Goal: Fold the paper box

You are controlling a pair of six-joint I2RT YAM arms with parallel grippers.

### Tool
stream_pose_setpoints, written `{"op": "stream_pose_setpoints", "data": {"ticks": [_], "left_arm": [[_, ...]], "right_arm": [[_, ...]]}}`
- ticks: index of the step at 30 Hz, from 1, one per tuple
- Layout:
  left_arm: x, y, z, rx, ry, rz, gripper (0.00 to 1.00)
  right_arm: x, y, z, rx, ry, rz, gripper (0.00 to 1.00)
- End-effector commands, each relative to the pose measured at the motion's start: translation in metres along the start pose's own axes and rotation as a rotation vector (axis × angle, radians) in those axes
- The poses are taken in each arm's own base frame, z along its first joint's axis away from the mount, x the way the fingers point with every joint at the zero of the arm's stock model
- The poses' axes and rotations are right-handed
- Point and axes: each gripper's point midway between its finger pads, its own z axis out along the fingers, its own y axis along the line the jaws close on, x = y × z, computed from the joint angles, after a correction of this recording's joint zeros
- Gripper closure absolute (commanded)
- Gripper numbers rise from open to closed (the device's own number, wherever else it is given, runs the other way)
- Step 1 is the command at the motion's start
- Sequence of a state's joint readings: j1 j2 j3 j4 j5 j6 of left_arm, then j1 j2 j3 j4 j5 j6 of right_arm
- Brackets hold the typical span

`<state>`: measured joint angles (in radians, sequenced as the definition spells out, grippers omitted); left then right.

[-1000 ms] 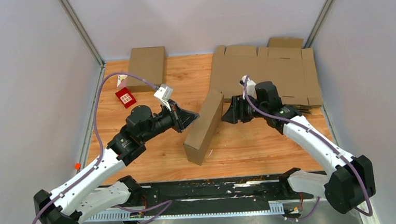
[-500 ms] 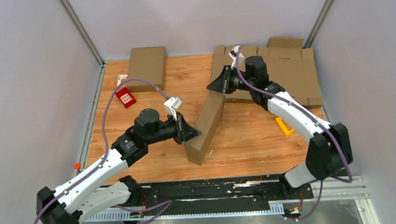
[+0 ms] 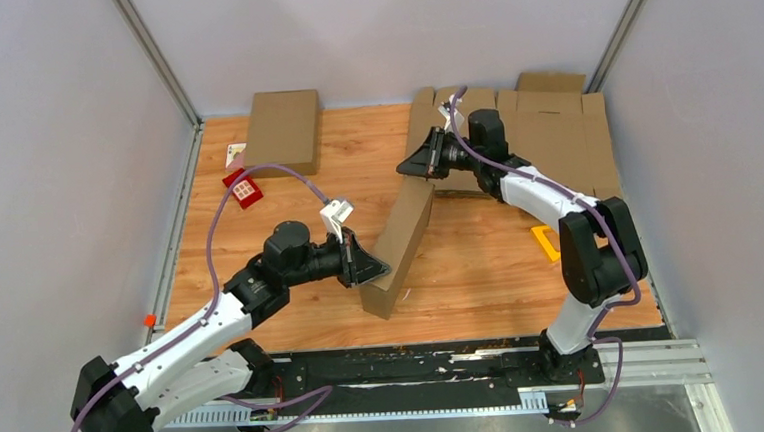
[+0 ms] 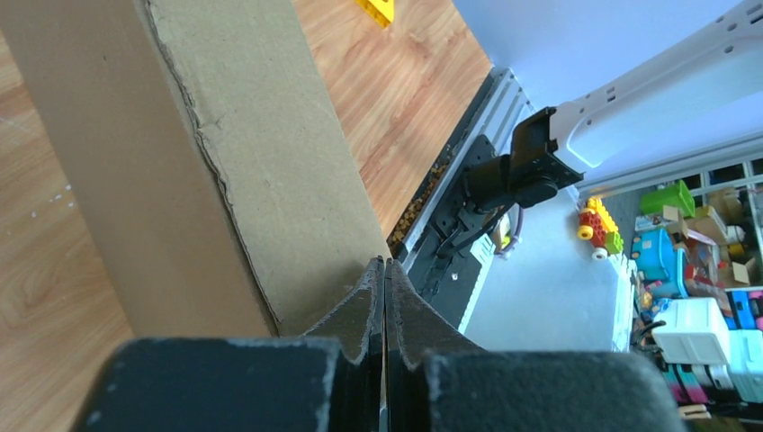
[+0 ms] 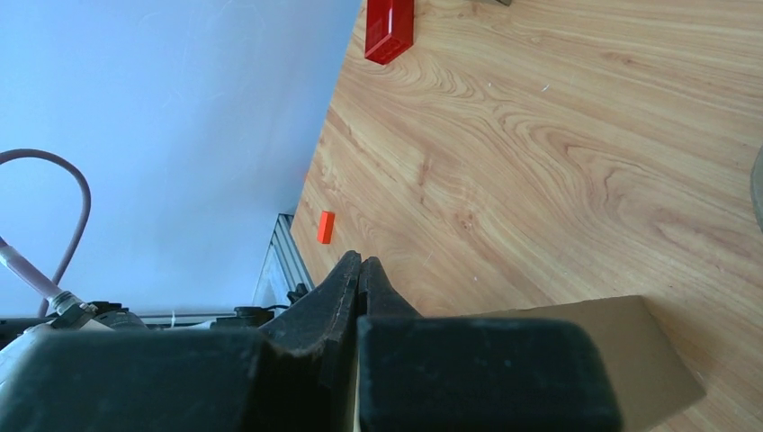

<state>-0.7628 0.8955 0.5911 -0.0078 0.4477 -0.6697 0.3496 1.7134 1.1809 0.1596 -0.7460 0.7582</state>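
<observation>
The paper box [image 3: 400,243] is a brown cardboard slab standing on its long narrow side in the middle of the table, running from near left to far right. My left gripper [image 3: 385,271] is shut and empty, with its tips at the box's top face near the near end. In the left wrist view the box [image 4: 180,162] fills the left half, and the left gripper [image 4: 384,263] points at its lower corner. My right gripper [image 3: 402,170] is shut and empty, just above the box's far end. The right wrist view has the right gripper [image 5: 360,259] over bare wood, with a box corner [image 5: 630,360] at lower right.
A closed cardboard box [image 3: 283,132] lies at the back left, with a red block [image 3: 243,190] beside it. A pile of flat brown blanks [image 3: 543,136] covers the back right. A yellow piece [image 3: 545,243] lies right of the box, and a small orange piece [image 3: 150,318] sits on the left rail.
My right arm swung from the box's right side up to its far end, and its jaws closed. My left gripper slid along the box toward the near end.
</observation>
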Motion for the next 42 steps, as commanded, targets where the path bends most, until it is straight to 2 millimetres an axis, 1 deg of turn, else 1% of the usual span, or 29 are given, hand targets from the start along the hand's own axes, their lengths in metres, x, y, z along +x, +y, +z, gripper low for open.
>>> {"op": "stream_pose_setpoints", "data": {"ticks": [1, 3, 4, 7, 10, 12, 14, 15, 16, 18, 20, 21, 23, 25, 26, 28, 30, 34, 37, 39, 42], "left_arm": [[0.024, 0.018, 0.003, -0.036, 0.052, -0.034, 1.0], [0.02, 0.022, 0.002, -0.066, 0.043, -0.016, 1.0], [0.017, 0.022, 0.001, -0.076, 0.042, -0.005, 1.0], [0.005, 0.014, -0.002, -0.079, 0.034, 0.028, 1.0], [-0.019, -0.003, -0.006, -0.062, -0.002, 0.069, 1.0], [-0.039, -0.018, -0.01, -0.049, -0.027, 0.099, 1.0], [-0.056, -0.032, -0.012, -0.03, -0.044, 0.12, 1.0], [-0.06, -0.037, -0.013, -0.02, -0.047, 0.125, 1.0], [-0.06, -0.039, -0.013, -0.012, -0.045, 0.123, 1.0], [-0.054, -0.039, -0.011, 0.006, -0.031, 0.105, 1.0], [-0.042, -0.034, -0.01, 0.012, -0.006, 0.075, 1.0], [-0.039, -0.033, -0.011, 0.013, -0.005, 0.066, 1.0], [-0.04, -0.036, -0.014, 0.019, -0.018, 0.05, 1.0], [-0.043, -0.042, -0.019, 0.03, -0.027, 0.05, 1.0], [-0.043, -0.045, -0.021, 0.034, -0.025, 0.05, 1.0], [-0.043, -0.046, -0.023, 0.033, -0.015, 0.049, 1.0], [-0.042, -0.047, -0.023, 0.033, -0.007, 0.037, 1.0], [-0.047, -0.058, -0.025, 0.077, -0.02, 0.023, 1.0], [-0.045, -0.054, -0.029, 0.052, -0.023, 0.028, 1.0], [-0.037, -0.048, -0.026, 0.042, -0.004, 0.016, 1.0], [-0.004, -0.029, -0.019, 0.048, 0.046, -0.045, 1.0]], "right_arm": [[0.005, -0.01, 0.002, -0.005, 0.021, 0.014, 1.0], [-0.001, -0.007, -0.001, 0.013, 0.017, -0.002, 1.0], [-0.006, -0.001, -0.002, 0.014, 0.012, -0.017, 1.0], [-0.02, 0.022, -0.008, -0.006, -0.007, -0.062, 1.0], [-0.034, 0.047, -0.017, -0.021, -0.029, -0.112, 1.0], [-0.038, 0.057, -0.023, -0.021, -0.036, -0.135, 1.0], [-0.037, 0.064, -0.027, -0.03, -0.037, -0.147, 1.0], [-0.033, 0.061, -0.027, -0.03, -0.031, -0.139, 1.0], [-0.03, 0.059, -0.028, -0.031, -0.027, -0.135, 1.0], [-0.019, 0.044, -0.025, -0.009, -0.011, -0.115, 1.0], [-0.003, 0.014, -0.018, 0.042, 0.015, -0.074, 1.0], [0.008, -0.004, -0.014, 0.07, 0.039, -0.035, 1.0], [0.025, -0.031, -0.003, 0.082, 0.081, 0.015, 1.0], [0.038, -0.047, 0.002, 0.097, 0.125, 0.046, 1.0], [0.039, -0.051, 0.002, 0.108, 0.126, 0.048, 1.0], [0.035, -0.05, 0.0, 0.116, 0.108, 0.036, 1.0], [0.027, -0.042, -0.003, 0.115, 0.09, 0.008, 1.0], [0.024, -0.032, -0.008, 0.114, 0.09, -0.008, 1.0], [0.024, -0.028, -0.01, 0.104, 0.089, -0.014, 1.0], [0.023, -0.028, -0.01, 0.103, 0.086, -0.017, 1.0], [0.023, -0.028, -0.009, 0.101, 0.087, -0.017, 1.0]]}}
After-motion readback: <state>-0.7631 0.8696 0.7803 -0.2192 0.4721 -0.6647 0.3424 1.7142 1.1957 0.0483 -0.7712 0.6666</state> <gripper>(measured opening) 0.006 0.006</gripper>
